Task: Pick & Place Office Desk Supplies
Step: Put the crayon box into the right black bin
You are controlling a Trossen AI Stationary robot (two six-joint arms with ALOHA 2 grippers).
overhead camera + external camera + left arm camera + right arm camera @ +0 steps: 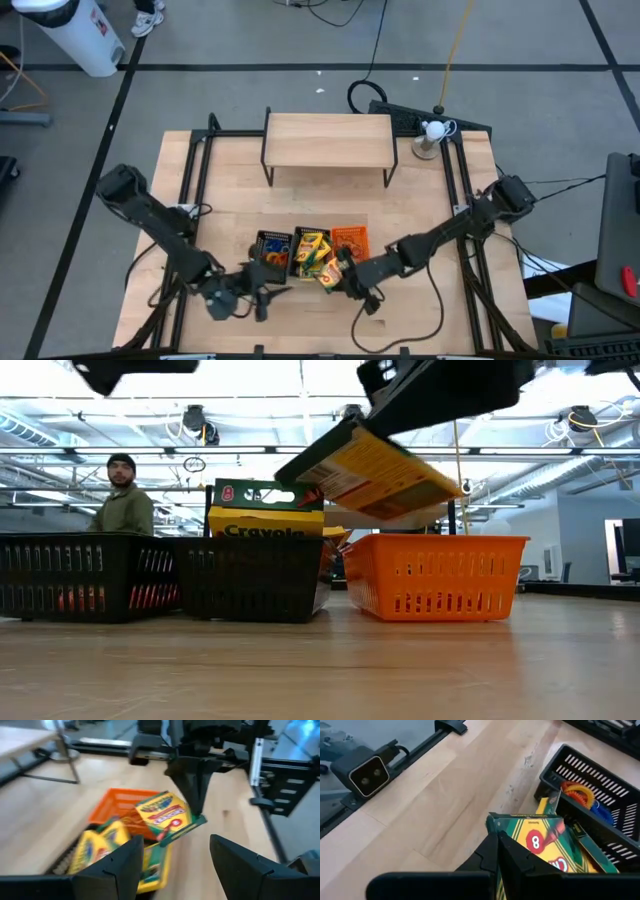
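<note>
The step in hand looked like the carry of a crayon box to its tray; the right gripper [338, 272] had its jaws clamped tight on one edge of a yellow-and-green crayon box [165, 814], which hung tilted in the air, clear of the counter [420, 215]; taking the orange tray [435, 575] as the mark, the box hovered over its near edge, towards the middle black tray [250, 577] just beside it, where another crayon box [265, 510] stood upright; the far black tray [590, 782] beyond that held coloured rubber bands [579, 795]; the left gripper [240, 297] was moving near the black trays, its jaws wide and empty; the next move, to my eye, called for settling which tray was meant, lowering the box inside its walls, and only then letting go, lest the tilted box catch the rim.
</note>
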